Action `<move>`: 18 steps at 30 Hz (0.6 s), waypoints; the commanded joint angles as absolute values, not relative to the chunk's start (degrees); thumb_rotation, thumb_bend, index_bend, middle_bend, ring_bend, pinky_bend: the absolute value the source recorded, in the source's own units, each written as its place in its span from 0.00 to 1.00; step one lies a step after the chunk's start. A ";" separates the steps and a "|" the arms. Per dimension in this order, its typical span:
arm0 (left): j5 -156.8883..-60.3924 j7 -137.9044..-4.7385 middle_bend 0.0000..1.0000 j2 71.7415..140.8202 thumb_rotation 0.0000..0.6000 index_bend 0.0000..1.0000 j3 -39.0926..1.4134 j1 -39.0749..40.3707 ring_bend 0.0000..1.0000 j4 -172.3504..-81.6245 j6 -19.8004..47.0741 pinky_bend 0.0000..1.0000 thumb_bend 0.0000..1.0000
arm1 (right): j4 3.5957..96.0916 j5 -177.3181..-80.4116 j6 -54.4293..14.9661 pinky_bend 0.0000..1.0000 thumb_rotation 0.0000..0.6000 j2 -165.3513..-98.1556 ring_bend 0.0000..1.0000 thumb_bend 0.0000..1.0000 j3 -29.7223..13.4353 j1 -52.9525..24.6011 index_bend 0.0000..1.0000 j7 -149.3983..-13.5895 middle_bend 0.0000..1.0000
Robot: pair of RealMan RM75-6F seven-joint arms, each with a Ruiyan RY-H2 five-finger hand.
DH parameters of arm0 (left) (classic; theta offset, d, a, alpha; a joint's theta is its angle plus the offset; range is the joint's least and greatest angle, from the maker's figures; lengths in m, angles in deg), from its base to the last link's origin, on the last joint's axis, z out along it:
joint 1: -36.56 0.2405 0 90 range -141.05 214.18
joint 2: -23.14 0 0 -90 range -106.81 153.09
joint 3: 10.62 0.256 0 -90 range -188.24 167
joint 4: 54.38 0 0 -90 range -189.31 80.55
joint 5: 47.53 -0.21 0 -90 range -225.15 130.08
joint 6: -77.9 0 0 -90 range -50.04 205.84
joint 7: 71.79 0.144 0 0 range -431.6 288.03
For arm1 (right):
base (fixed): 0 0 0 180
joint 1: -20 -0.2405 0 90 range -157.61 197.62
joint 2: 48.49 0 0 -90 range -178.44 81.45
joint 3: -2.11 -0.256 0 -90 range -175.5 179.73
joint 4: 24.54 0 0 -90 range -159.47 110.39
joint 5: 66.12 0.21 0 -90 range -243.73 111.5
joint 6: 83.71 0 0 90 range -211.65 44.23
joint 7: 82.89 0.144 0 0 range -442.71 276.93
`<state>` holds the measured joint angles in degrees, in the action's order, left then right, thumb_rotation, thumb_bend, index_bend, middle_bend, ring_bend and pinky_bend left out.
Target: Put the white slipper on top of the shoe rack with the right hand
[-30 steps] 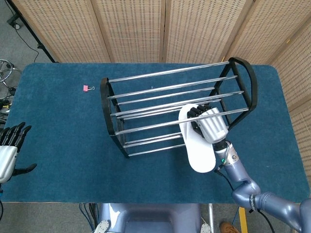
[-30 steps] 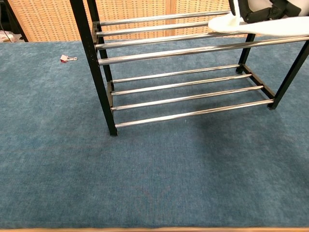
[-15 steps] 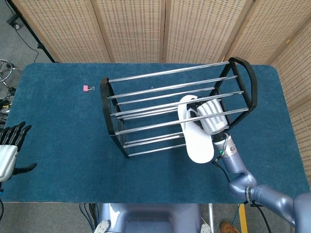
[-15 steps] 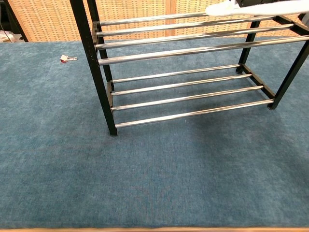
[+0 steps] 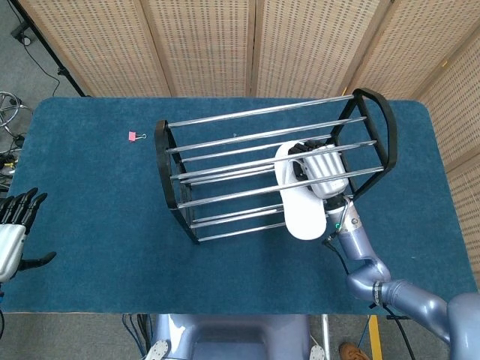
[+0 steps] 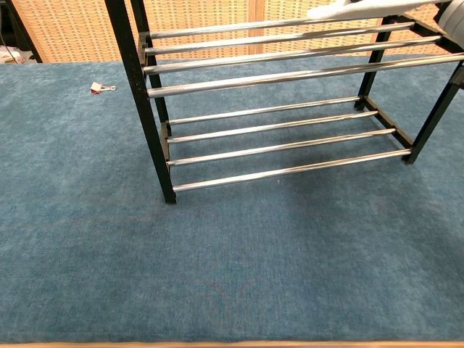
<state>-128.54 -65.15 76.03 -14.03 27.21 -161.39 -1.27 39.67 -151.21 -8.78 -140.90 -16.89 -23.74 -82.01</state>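
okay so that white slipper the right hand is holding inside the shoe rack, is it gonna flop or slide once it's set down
The white slipper looks thin and flat, so probably light and a bit bendy. The shoe rack has smooth round metal bars with gaps, so it might slide or tilt if its overhanging end outweighs the rest.

White slipper (image 5: 298, 196) farther into rack (image 5: 225, 156)

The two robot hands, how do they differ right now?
The right hand is inside the shoe rack, gripping the white slipper; the left hand holds nothing. The right hand's fingers curl around the slipper, while the left hand's dark fingers are spread apart. The left sits at the table's left edge, away from the rack.
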 commanded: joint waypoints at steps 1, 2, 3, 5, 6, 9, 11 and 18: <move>-128.49 -65.53 0.00 75.85 1.00 0.00 -14.10 27.27 0.00 -161.39 -1.38 0.00 0.00 | 39.43 -150.43 -9.54 0.68 1.00 -140.99 0.62 0.64 -17.18 -24.25 0.68 -82.65 0.64; -128.54 -65.76 0.00 75.74 1.00 0.00 -14.10 27.29 0.00 -161.40 -1.41 0.00 0.00 | 39.37 -150.14 -10.07 0.68 1.00 -140.97 0.62 0.64 -17.17 -24.54 0.68 -83.11 0.64; -128.57 -65.92 0.00 75.68 1.00 0.00 -14.09 27.31 0.00 -161.37 -1.42 0.00 0.00 | 39.36 -149.99 -10.44 0.68 1.00 -140.89 0.62 0.64 -17.13 -24.73 0.68 -83.54 0.64; -128.53 -66.17 0.00 75.56 1.00 0.00 -14.10 27.36 0.00 -161.31 -1.45 0.00 0.00 | 39.29 -149.71 -11.06 0.68 1.00 -140.82 0.62 0.65 -17.10 -25.21 0.68 -84.45 0.64; -128.53 -66.27 0.00 75.54 1.00 0.00 -14.09 27.37 0.00 -161.30 -1.44 0.00 0.00 | 39.21 -149.66 -11.17 0.68 1.00 -140.85 0.62 0.65 -17.12 -25.36 0.68 -84.70 0.64; -128.63 -66.67 0.00 75.39 1.00 0.00 -14.07 27.39 0.00 -161.31 -1.44 0.00 0.00 | 38.61 -149.32 -11.41 0.67 1.00 -141.26 0.62 0.64 -17.38 -26.17 0.68 -85.99 0.64; -128.67 -66.76 0.00 75.32 1.00 0.00 -14.09 27.41 0.00 -161.29 -1.50 0.00 0.00 | 38.34 -148.91 -11.40 0.67 1.00 -141.59 0.62 0.65 -17.72 -26.52 0.68 -86.43 0.64; -128.67 -67.47 0.00 75.02 1.00 0.00 -14.14 27.49 0.00 -161.25 -1.60 0.00 0.00 | 35.99 -146.60 -12.36 0.67 1.00 -143.00 0.62 0.64 -18.50 -27.58 0.68 -88.39 0.64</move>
<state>-128.66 -67.46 75.04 -14.13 27.48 -161.25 -1.58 36.37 -146.87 -12.29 -142.69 -18.35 -27.38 -88.16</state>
